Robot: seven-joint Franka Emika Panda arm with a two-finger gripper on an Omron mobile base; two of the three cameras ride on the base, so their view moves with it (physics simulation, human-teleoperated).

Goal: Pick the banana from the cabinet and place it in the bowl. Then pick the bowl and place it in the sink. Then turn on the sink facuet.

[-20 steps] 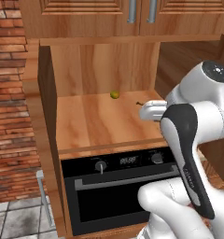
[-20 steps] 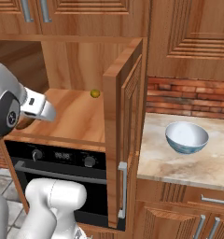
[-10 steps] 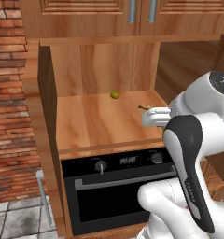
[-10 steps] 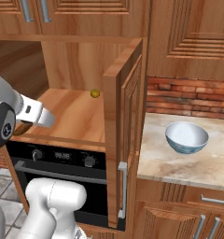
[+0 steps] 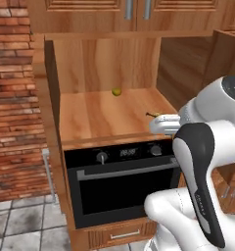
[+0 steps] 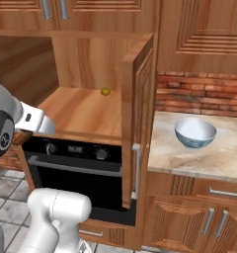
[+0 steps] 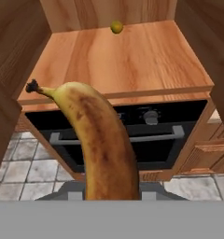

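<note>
My gripper [image 5: 155, 120] is shut on the banana [image 7: 102, 144], a brown-mottled yellow fruit that rises from between the fingers in the hand view, stem up and to the left. The banana's dark stem tip [image 5: 150, 114] pokes out past the white hand, just over the front right corner of the cabinet shelf [image 5: 102, 117]. The cabinet [image 6: 81, 109] stands open, and its shelf board [image 7: 132, 58] lies ahead of the hand. The blue-patterned bowl [image 6: 195, 132] sits upright on the stone counter [image 6: 189, 160] to the right. The sink and the faucet are out of view.
A small round yellow-green fruit [image 5: 116, 91] rests at the back of the shelf. The open cabinet door [image 6: 138, 113] juts out between the shelf and the counter. A black oven [image 5: 120, 179] sits below the shelf. A brick wall [image 5: 16, 98] lies to the left.
The whole robot with the banana has drawn back a little from the shelf, and the arm has hardly changed its pose. The round fruit and the bowl have stayed put.
</note>
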